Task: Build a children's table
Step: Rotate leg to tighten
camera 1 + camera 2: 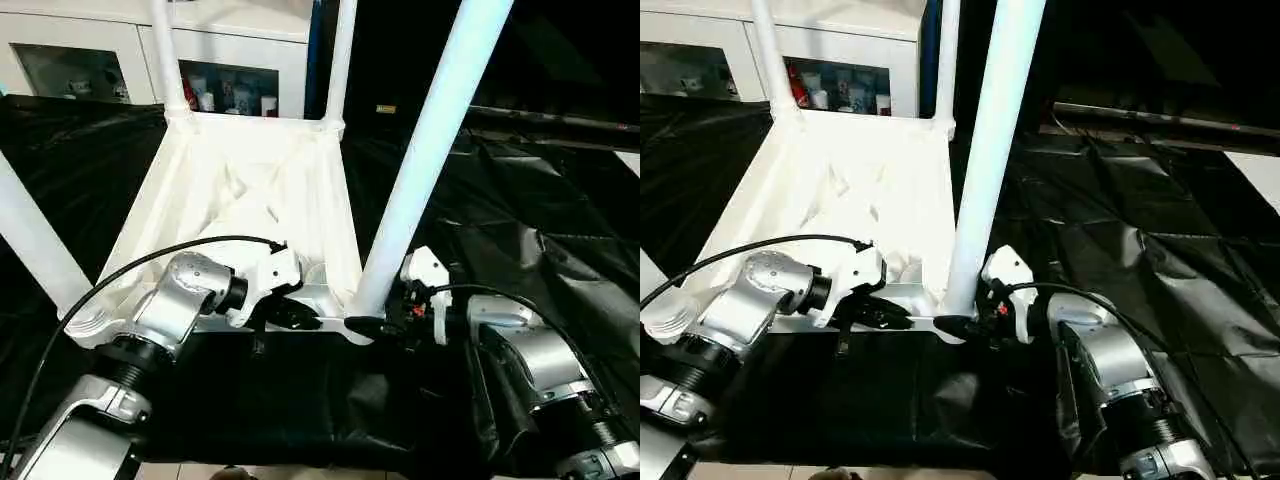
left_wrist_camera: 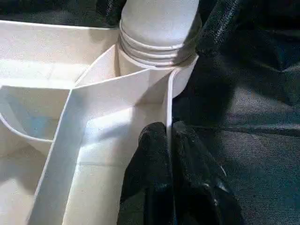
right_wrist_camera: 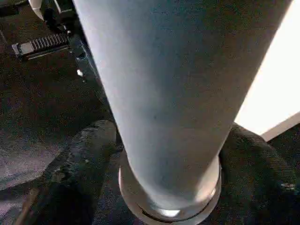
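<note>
Upturned white tabletop (image 1: 250, 190) lying on black cloth (image 1: 530, 240) with four legs (image 1: 430, 150) standing in corner sockets, left gripper (image 2: 169, 140) pinched shut on near rim wall beside the near right socket (image 2: 159, 58), right gripper (image 3: 168, 154) spread wide around that leg's base.

Tabletop (image 1: 250, 190) upturned on work table (image 1: 520, 230), legs (image 1: 430, 150) in corner sockets
</note>
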Controlling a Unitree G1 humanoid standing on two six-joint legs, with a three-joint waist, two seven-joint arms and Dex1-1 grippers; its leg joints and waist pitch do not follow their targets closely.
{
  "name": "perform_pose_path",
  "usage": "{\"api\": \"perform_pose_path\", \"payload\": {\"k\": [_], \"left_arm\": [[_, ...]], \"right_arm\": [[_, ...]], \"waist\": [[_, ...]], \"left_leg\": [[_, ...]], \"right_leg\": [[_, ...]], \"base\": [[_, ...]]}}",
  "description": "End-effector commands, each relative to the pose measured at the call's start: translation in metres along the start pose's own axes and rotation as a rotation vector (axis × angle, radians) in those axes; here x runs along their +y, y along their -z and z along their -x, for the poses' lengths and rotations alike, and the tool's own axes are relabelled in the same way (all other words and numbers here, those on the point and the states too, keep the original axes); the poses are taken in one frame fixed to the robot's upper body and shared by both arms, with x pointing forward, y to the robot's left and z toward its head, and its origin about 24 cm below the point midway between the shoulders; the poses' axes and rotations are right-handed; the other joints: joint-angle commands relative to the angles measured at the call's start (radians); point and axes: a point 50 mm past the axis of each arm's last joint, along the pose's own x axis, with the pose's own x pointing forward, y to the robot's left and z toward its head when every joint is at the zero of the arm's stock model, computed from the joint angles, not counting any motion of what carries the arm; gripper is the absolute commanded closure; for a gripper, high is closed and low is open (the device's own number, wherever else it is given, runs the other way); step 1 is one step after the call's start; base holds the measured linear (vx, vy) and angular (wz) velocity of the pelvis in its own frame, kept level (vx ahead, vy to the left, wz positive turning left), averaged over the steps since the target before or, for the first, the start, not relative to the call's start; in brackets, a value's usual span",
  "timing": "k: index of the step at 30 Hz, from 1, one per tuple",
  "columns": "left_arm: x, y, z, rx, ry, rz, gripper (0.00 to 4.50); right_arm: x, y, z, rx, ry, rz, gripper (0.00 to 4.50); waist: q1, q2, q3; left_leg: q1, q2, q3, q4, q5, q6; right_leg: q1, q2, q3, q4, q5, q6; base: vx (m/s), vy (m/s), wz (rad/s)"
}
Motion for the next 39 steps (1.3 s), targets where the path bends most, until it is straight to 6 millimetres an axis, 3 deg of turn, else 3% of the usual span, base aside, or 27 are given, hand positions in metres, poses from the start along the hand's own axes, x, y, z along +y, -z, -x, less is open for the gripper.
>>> {"api": "perform_pose_path", "payload": {"k": [1, 9, 19, 22, 24, 28, 30, 33, 37, 39], "left_arm": [[-0.007, -0.004, -0.008, -0.044, 0.058, -0.006, 4.5], [-0.008, -0.002, -0.005, -0.041, 0.053, 0.001, 4.5], [-0.004, -0.002, -0.013, -0.042, -0.03, 0.016, 4.5], [0.01, -0.01, -0.028, -0.043, -0.196, 0.052, 4.5], [0.014, -0.014, -0.035, -0.041, -0.245, 0.074, 4.5], [0.014, -0.023, -0.05, -0.046, -0.26, 0.091, 4.5], [0.012, -0.032, -0.065, -0.052, -0.271, 0.105, 4.5], [0.01, -0.04, -0.08, -0.056, -0.29, 0.114, 4.5], [0.009, -0.043, -0.082, -0.06, -0.289, 0.104, 4.5], [0.011, -0.041, -0.079, -0.057, -0.296, 0.105, 4.5]], "right_arm": [[0.001, -0.004, 0.0, -0.002, -0.017, 0.016, 1.28], [0.003, -0.003, -0.002, -0.006, -0.037, 0.003, 1.93], [0.005, 0.005, -0.007, -0.018, 0.016, -0.037, 2.01], [-0.008, 0.014, -0.021, -0.015, 0.251, -0.098, 2.01], [-0.012, 0.018, -0.028, -0.01, 0.333, -0.148, 2.01], [-0.014, 0.018, -0.043, -0.015, 0.433, -0.23, 2.02], [-0.016, 0.014, -0.061, -0.005, 0.554, -0.286, 2.02], [-0.015, 0.005, -0.078, 0.003, 0.59, -0.264, 2.02], [-0.011, -0.004, -0.086, -0.03, 0.538, -0.225, 2.02], [-0.012, -0.005, -0.084, -0.039, 0.528, -0.222, 1.34]], "waist": [[-0.001, -0.002, -0.051], [0.0, -0.002, -0.052], [-0.002, 0.0, -0.053], [-0.006, -0.002, -0.046], [-0.015, -0.007, -0.045], [-0.026, -0.004, -0.044], [-0.035, 0.0, -0.046], [-0.043, 0.001, -0.046], [-0.041, 0.001, -0.05], [-0.039, -0.001, -0.051]], "left_leg": [[0.023, 0.046, -0.019, -0.067, -0.269, 0.003], [0.022, 0.045, -0.019, -0.065, -0.25, 0.007], [0.022, 0.044, -0.018, -0.063, -0.249, 0.007], [0.026, 0.044, -0.02, -0.068, -0.31, -0.022], [0.025, 0.041, -0.028, -0.071, -0.361, -0.052], [0.029, 0.041, -0.032, -0.072, -0.391, -0.051], [0.023, 0.041, -0.037, -0.077, -0.391, -0.064], [0.028, 0.038, -0.035, -0.076, -0.41, -0.069], [0.023, 0.038, -0.032, -0.074, -0.38, -0.044], [0.021, 0.037, -0.029, -0.072, -0.354, -0.032]], "right_leg": [[0.025, -0.056, 0.036, -0.071, -0.175, -0.202], [0.027, -0.056, 0.036, -0.067, -0.152, -0.207], [0.026, -0.055, 0.036, -0.066, -0.141, -0.213], [0.018, -0.059, 0.037, -0.079, -0.254, -0.196], [0.02, -0.064, 0.034, -0.089, -0.398, -0.155], [0.011, -0.064, 0.035, -0.101, -0.459, -0.126], [0.013, -0.061, 0.032, -0.097, -0.445, -0.122], [0.006, -0.057, 0.032, -0.1, -0.425, -0.124], [0.013, -0.055, 0.036, -0.094, -0.334, -0.136], [0.017, -0.054, 0.036, -0.09, -0.288, -0.147]], "base": [[0.0, 0.0, 0.0], [0.0, 0.0, 0.0], [0.0, 0.0, 0.0], [0.0, 0.0, 0.0], [0.0, 0.0, 0.0], [0.0, 0.0, 0.0], [0.0, 0.0, 0.0], [0.0, 0.0, 0.0], [0.0, 0.0, 0.0], [0.0, 0.0, 0.0]]}}
